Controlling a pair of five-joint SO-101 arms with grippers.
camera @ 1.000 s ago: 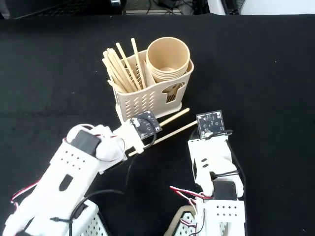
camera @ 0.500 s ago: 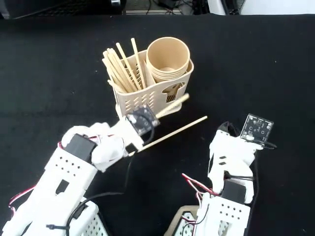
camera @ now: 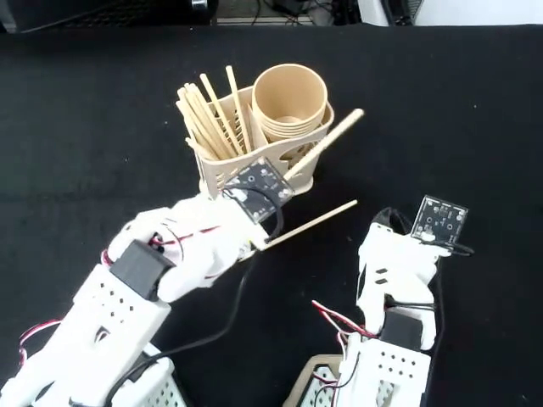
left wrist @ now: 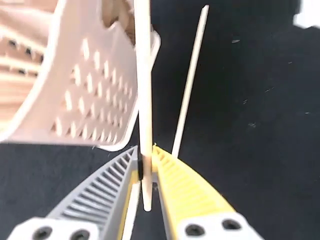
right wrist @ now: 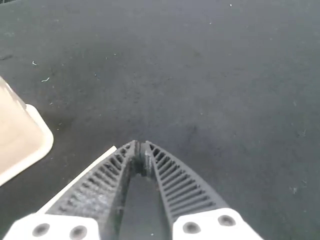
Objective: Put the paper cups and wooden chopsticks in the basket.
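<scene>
The left claw (left wrist: 145, 156) has swung its clamped chopstick (camera: 327, 142) up beside the basket (camera: 219, 174); a loose chopstick (camera: 310, 223) lies near the basket. Catching the rim could tip it. The right claw (right wrist: 139, 150) is closed, empty.

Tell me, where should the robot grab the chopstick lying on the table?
Grab the loose chopstick near its middle, from straight above, jaws across its thin width. It lies flat on the table, so nothing fits underneath, and one end sits close to the left gripper with its held chopstick.
</scene>
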